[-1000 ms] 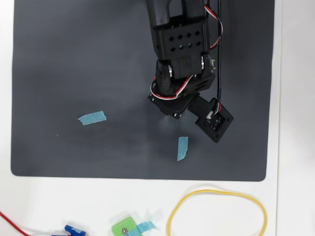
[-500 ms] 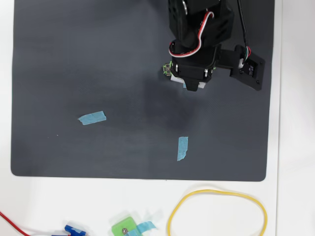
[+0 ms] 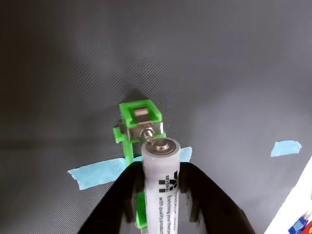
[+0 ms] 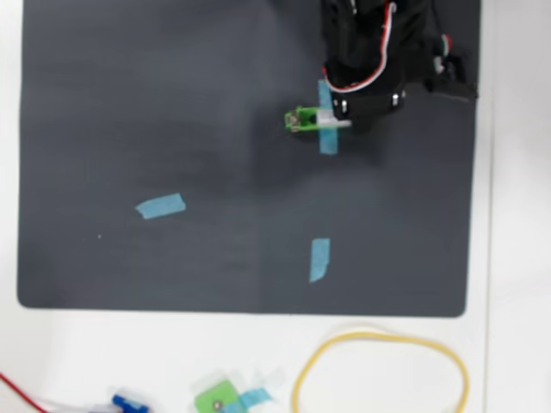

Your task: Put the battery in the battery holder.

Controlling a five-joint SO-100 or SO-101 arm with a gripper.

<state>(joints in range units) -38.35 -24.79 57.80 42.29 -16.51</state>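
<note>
The gripper (image 3: pixel 163 204) is seen in the wrist view as two matte black plastic fingers (image 3: pixel 114 204) with smooth, sloping outer edges, wide at the bottom and narrower toward the tips. In the overhead view the arm (image 4: pixel 379 52) is shown as a blocky black body. A bundle of red and white cables (image 4: pixel 366 82) is looped across it, and small pale screws (image 4: pixel 397 100) are visible on its housing.
</note>
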